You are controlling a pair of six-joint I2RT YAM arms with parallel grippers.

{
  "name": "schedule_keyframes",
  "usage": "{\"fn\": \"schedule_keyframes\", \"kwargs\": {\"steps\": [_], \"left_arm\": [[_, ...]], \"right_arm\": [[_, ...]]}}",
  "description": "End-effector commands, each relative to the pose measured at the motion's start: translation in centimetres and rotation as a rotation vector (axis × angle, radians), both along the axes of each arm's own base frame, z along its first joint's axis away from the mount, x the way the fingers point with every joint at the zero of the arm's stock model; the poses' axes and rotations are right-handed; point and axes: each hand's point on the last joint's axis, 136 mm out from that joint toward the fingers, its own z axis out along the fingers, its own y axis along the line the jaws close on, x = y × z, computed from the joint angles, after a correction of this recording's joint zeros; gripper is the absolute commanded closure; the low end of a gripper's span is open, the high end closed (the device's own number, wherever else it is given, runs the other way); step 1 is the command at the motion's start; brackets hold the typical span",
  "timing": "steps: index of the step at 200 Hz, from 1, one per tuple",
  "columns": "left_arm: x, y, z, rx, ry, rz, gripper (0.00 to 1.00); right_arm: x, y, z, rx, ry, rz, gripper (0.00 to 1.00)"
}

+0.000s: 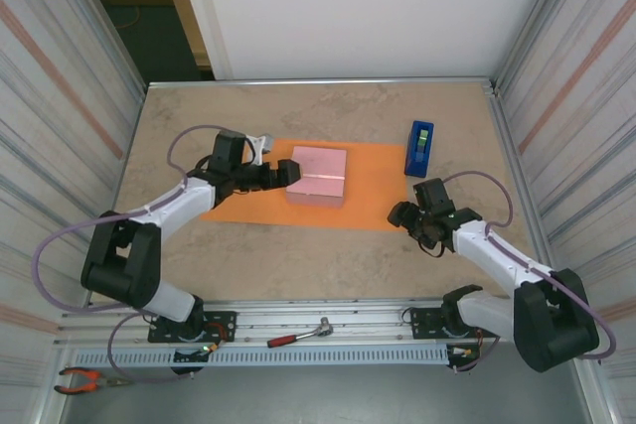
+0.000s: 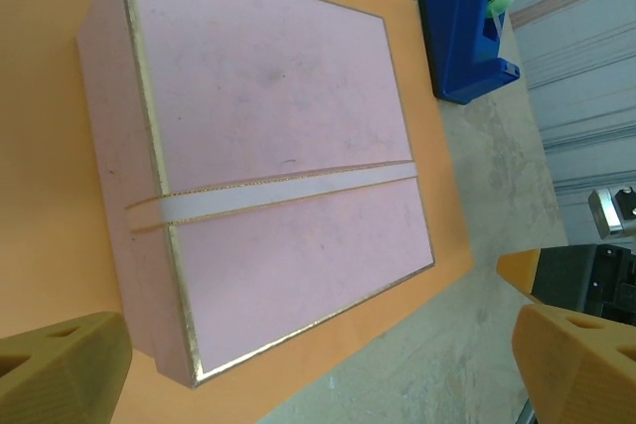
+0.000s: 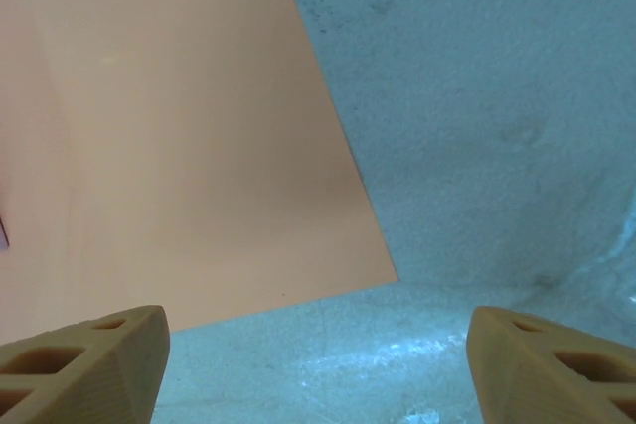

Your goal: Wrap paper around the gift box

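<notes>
**boxbot_fan:** ok so where's everything sitting rn?

**wrapguy:** the gift box [image 1: 317,175] lies flat on the paper [image 1: 370,196], roughly mid-sheet but closer to the far edge. The sheet is spread flat on the tabletop [image 1: 298,260]. The blue tape dispenser [image 1: 418,147] stands just beside the sheet's far right corner. Nothing's folded yet, so imo the wrapping hasn't really begun

**boxbot_fan:** and the pincers?

**wrapguy:** the left pincer [image 1: 291,175] is right at the box's left side, jaws spread wide, holding nothing. The right pincer [image 3: 318,364] hangs low over the sheet's near right corner, jaws apart too, also empty

**boxbot_fan:** how would that stuff handle?

**wrapguy:** the box looks like stiff card and probably light, so it'd likely slide if it got nudged sideways. I'd pin it from above rather than squeeze it. The paper's the tricky bit: it's thin and floppy and lies flush on the tabletop, so there's no lip to get under. My guess is to take it at a corner or edge, work one finger under, pinch, then lift gently, cos it'll crease or tear if yanked. The left and right flaps have the most spare sheet, so I'd fold those first
</notes>
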Motion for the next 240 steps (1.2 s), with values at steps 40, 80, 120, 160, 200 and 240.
{"fn": "schedule_keyframes", "kwargs": {"steps": [40, 80, 120, 160, 200, 240], "left_arm": [[0.0, -0.9, 0.0, -0.039, 0.012, -0.052, 0.01], [-0.1, -0.9, -0.1, -0.044, 0.013, -0.053, 0.01], [-0.2, -0.9, -0.2, -0.045, 0.015, -0.055, 0.01], [-0.3, -0.9, -0.2, -0.048, 0.014, -0.056, 0.01], [-0.3, -1.0, -0.2, -0.052, 0.013, -0.055, 0.01], [-0.4, -1.0, -0.2, -0.053, 0.014, -0.058, 0.01]], "right_arm": [[1.5, 0.5, -0.4, -0.006, -0.001, 0.007, 0.34], [1.8, 1.0, -1.3, -0.028, 0.028, 0.025, 0.36], [2.8, 2.7, -1.1, -0.018, 0.015, 0.072, 0.49], [4.1, 3.6, -0.2, -0.029, -0.013, 0.095, 0.46], [6.6, 4.5, 1.1, -0.026, -0.093, 0.132, 0.39], [9.1, 5.3, 2.1, -0.004, -0.167, 0.165, 0.37]]}}
